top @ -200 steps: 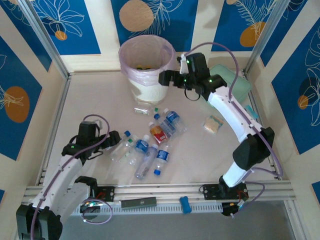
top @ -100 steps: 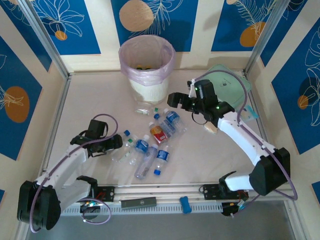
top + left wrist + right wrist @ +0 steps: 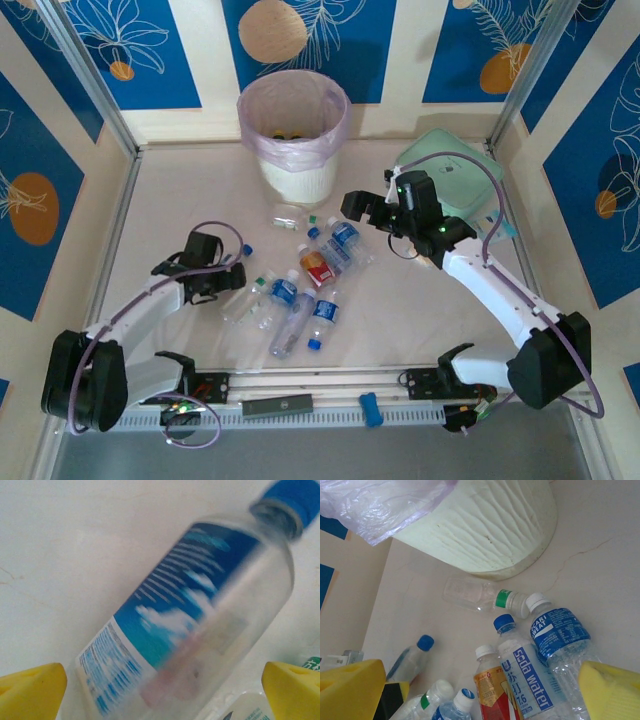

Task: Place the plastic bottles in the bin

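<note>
White ribbed plastic formed the bin (image 3: pixel 297 182), which stood at the far edge of the desk (image 3: pixel 180 200) with a translucent pink bag (image 3: pixel 258 140) folded over its rim. From overhead, the plastic bottles (image 3: pixel 300 290) lay scattered on the near side of the bin, all flat on the desk. A few small things (image 3: pixel 288 130) showed inside the bag, too small to name. The left end effector (image 3: pixel 236 279) sat low, near-left of the bin, at the left edge of the heap. The right end effector (image 3: pixel 352 207) hung just near-right of the bin, over the heap's far end. A mint green pouch (image 3: pixel 455 172) lay to the right of the bin.

The left wrist camera gave what the overhead view could not: a clear bottle with a blue label (image 3: pixel 195 625) and a blue cap, lying slantwise between the spread yellow fingers (image 3: pixel 31 692), which were not closed on it. The right wrist camera looked past its own wide-apart yellow pads (image 3: pixel 612 692) toward the bin's base. There a bare clear bottle (image 3: pixel 470 595) with a green neck band lay closest to the bin. A "Soda water" bottle (image 3: pixel 527 687) and a red-labelled bottle (image 3: pixel 492 695) lay side by side further off.

The desk was pale beige with faint hairline marks. Blue panels (image 3: pixel 310 40) with white leaf drawings and orange discs walled it in behind the bin.
</note>
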